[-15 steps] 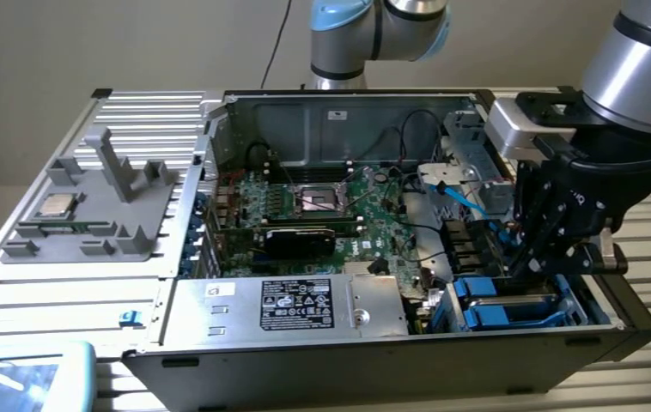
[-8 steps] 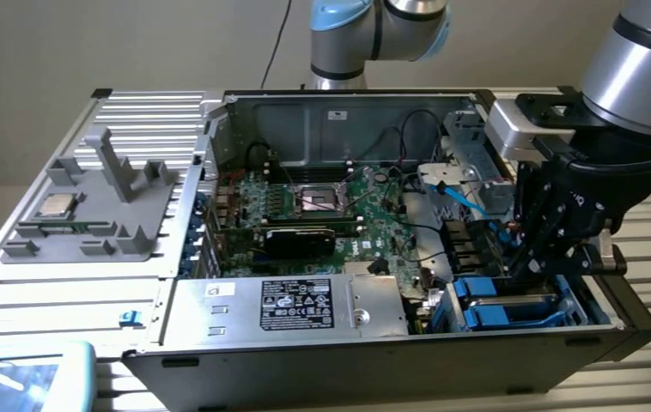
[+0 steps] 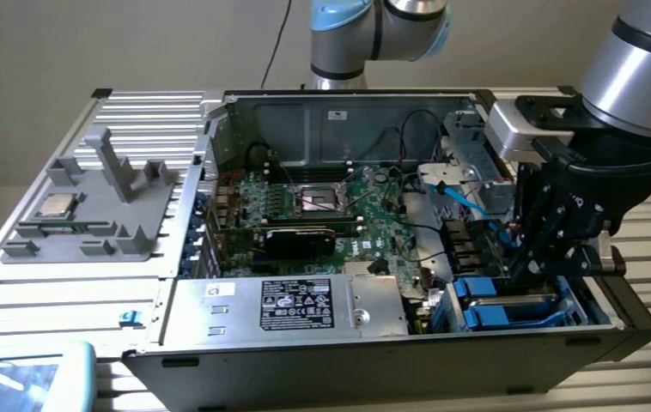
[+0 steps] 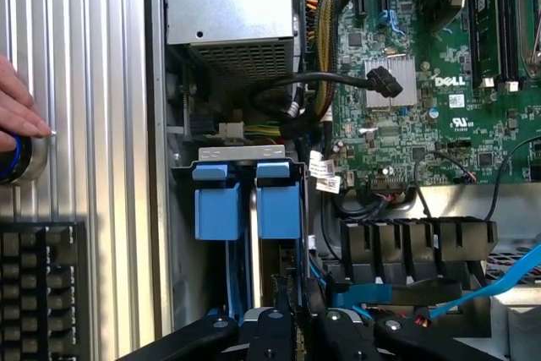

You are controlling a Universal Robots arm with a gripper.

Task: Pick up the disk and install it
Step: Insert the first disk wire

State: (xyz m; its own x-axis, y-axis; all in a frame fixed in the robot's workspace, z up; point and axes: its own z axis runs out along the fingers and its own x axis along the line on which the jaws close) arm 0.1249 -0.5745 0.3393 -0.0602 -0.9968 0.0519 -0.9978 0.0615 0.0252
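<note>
On the exterior view's left, a grey fixture point(image 3: 96, 210) sits on the slatted table point(image 3: 62, 292) and cradles a small square processor chip point(image 3: 57, 204). Next along is the open computer case point(image 3: 337, 360). Inside it the green motherboard point(image 3: 337, 206) lies flat towards the back, and the silver power supply point(image 3: 291, 305) with its black label fills the front corner.

Further right in the case is the drive cage point(image 4: 241, 154), and two blue carriers stand on edge in it, side by side. The one nearer the motherboard, in line with the arm, looks to be the disk point(image 4: 279, 200). From here I see its bright blue frame and tab, but its silver body is almost wholly hidden down in the cage and the label is out of sight. The other carrier point(image 4: 215, 205) is just beside it.

The gripper point(image 3: 528, 273) reaches down into the cage right over these frames. It is nearly shut, but I cannot tell whether it has hold of anything.

A blue cable point(image 4: 499, 281) runs close by. Beyond the case wall, a hand point(image 4: 17, 103) rests on a blue-ringed knob point(image 4: 13, 158) near a keyboard point(image 4: 34, 285), both cut off at the edge.
</note>
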